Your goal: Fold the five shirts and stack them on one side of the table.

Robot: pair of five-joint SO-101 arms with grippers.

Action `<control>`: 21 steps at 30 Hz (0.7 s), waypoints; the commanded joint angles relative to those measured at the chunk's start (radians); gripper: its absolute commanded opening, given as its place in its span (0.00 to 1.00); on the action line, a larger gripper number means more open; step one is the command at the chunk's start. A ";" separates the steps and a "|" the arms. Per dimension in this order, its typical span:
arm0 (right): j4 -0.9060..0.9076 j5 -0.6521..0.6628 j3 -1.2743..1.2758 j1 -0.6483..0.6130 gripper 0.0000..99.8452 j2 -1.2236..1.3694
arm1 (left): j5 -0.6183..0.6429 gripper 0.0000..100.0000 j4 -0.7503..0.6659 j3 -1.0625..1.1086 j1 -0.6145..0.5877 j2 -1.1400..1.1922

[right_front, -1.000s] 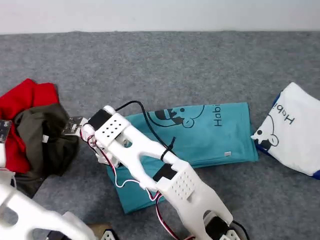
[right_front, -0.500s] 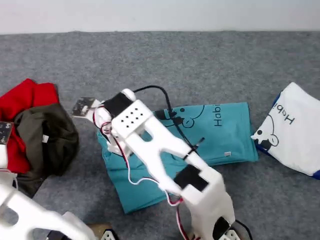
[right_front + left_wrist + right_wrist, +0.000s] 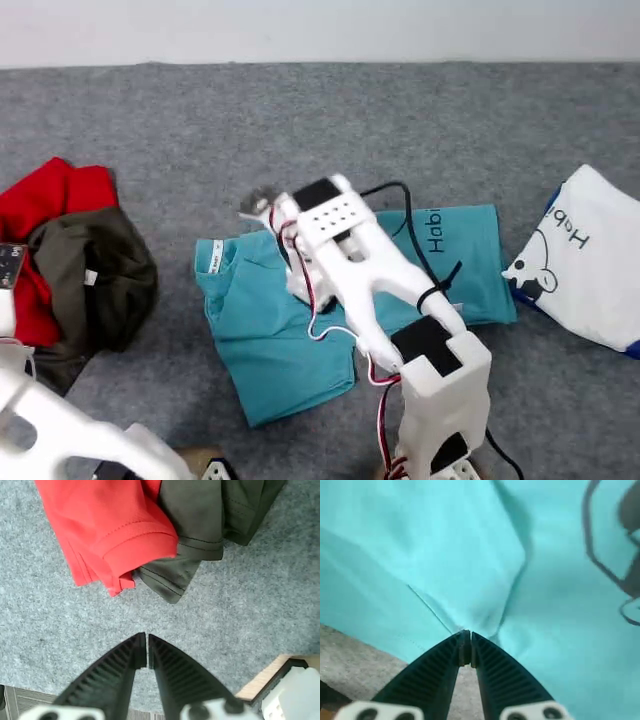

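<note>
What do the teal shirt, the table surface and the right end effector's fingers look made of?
The teal shirt: soft matte knit, probably cotton jersey; it creases, and a stitched seam shows. The table surface: grey felt-like carpet, fuzzy and speckled. The right end effector, its fingers: seemingly hard black plastic, ribbed, semi-matte.

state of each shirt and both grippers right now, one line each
teal shirt: lying flat, partly folded, a pinch of its fabric held by the right gripper
white shirt: folded, lying apart from the others
red shirt: crumpled, unfolded, partly under the olive shirt
olive shirt: crumpled, unfolded, lying on the red shirt
left gripper: shut, empty, near the red and olive shirts
right gripper: shut on teal shirt fabric
</note>
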 commanded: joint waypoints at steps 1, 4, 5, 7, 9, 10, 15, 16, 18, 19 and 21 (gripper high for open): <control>-0.074 0.000 0.123 0.010 0.01 -0.061 | -0.009 0.02 -0.014 -0.007 0.000 -0.021; -0.105 0.000 0.222 0.016 0.01 -0.062 | -0.009 0.02 -0.014 -0.007 0.000 -0.021; -0.102 0.000 0.241 0.016 0.01 -0.067 | -0.009 0.02 -0.014 -0.007 0.000 -0.021; -0.081 0.000 0.250 0.016 0.01 -0.079 | -0.009 0.02 -0.014 -0.007 -0.002 -0.021; -0.048 -0.002 0.221 0.015 0.01 -0.107 | -0.009 0.02 -0.014 -0.007 -0.003 -0.021; -0.038 -0.003 0.199 0.012 0.01 -0.125 | -0.009 0.02 -0.014 -0.007 -0.002 -0.021; 0.056 -0.005 0.080 -0.018 0.01 -0.213 | -0.009 0.02 -0.014 -0.007 0.000 -0.021; 0.082 -0.006 0.066 -0.028 0.01 -0.222 | -0.009 0.02 -0.014 -0.007 0.000 -0.021; 0.124 -0.008 0.061 -0.068 0.01 -0.232 | -0.009 0.02 -0.014 -0.007 0.000 -0.021; 0.143 -0.008 0.063 -0.093 0.01 -0.232 | -0.009 0.02 -0.014 -0.007 0.000 -0.021; 0.156 -0.009 0.087 -0.145 0.01 -0.245 | -0.009 0.02 -0.015 -0.007 0.000 -0.021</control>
